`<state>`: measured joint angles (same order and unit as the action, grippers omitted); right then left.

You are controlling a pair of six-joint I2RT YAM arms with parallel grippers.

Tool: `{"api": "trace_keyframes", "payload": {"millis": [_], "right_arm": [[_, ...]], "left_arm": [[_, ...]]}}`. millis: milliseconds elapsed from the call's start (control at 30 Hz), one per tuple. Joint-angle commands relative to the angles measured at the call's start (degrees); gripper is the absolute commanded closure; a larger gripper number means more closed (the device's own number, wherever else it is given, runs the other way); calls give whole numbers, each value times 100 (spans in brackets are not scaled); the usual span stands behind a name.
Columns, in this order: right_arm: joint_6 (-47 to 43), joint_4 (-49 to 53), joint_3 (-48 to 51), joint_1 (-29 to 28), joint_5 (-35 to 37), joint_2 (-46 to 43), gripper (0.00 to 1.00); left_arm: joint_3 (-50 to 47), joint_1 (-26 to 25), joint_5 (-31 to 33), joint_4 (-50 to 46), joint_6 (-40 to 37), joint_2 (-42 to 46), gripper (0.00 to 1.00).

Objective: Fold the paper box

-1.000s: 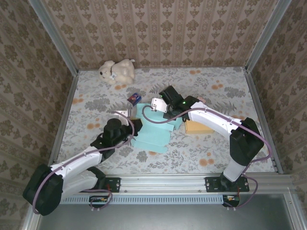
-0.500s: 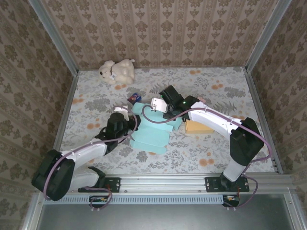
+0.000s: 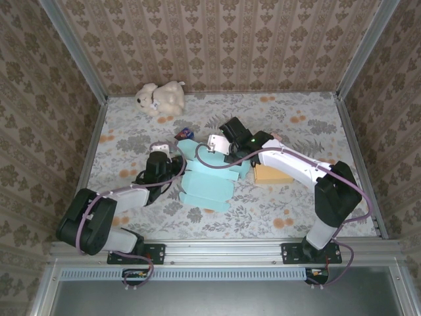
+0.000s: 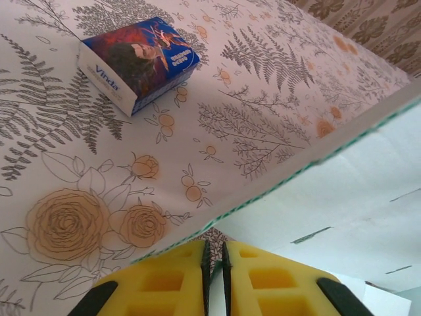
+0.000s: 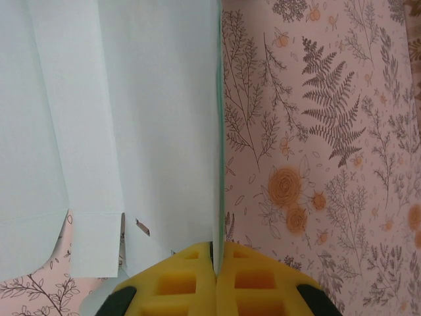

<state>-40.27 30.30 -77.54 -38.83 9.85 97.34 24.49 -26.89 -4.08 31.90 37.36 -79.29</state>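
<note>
The floral-patterned table [image 3: 296,125] carries everything, and both arms reach in from its near edge: the left arm [image 3: 125,197] lies low, angled toward the middle, and the right arm [image 3: 296,164] bends across from the right. The teal paper box [image 3: 209,183], not yet folded into shape, lies at the centre of the table between the two wrists, its near part flat on the cloth and its far-left part raised. The left gripper [image 3: 176,161] sits at the box's left edge. From the left wrist its yellow pads [image 4: 177,276] stand almost together with only a thin slit between them, and the lifted, green-rimmed edge of the sheet runs down into that slit, so it appears to be pinching the paper there. The right gripper [image 3: 205,148] is at the box's far edge. From the right wrist its pads [image 5: 250,276] are pressed fully together on a thin upright fold of the paper, and the pale panels spread out to the left of it. A cream teddy bear [image 3: 160,97] rests at the far-left corner. A yellow block [image 3: 271,175] lies just right of the box, under the right arm. A small blue tissue pack [image 3: 184,135] sits just beyond the box's far-left corner.
</note>
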Motion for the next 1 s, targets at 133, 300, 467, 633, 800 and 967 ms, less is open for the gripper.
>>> {"api": "trace_keyframes", "payload": {"millis": [133, 300, 467, 633, 800, 967], "right_arm": [[142, 18, -251, 16, -115, 201, 100], [182, 19, -279, 16, -107, 235, 100], [211, 14, -298, 16, -115, 250, 100], [195, 17, -297, 16, -123, 295, 100], [143, -6, -279, 16, -111, 397, 100], [32, -266, -176, 23, 114, 470, 100]], "left_arm": [[205, 1, -460, 387, 346, -146, 83], [234, -95, -684, 704, 581, -331, 83], [365, -347, -728, 906, 728, -611, 83], [454, -448, -874, 1315, 960, -1004, 83], [521, -464, -857, 1559, 1013, -1427, 81], [449, -363, -1241, 2238, 1156, -1772, 79]]}}
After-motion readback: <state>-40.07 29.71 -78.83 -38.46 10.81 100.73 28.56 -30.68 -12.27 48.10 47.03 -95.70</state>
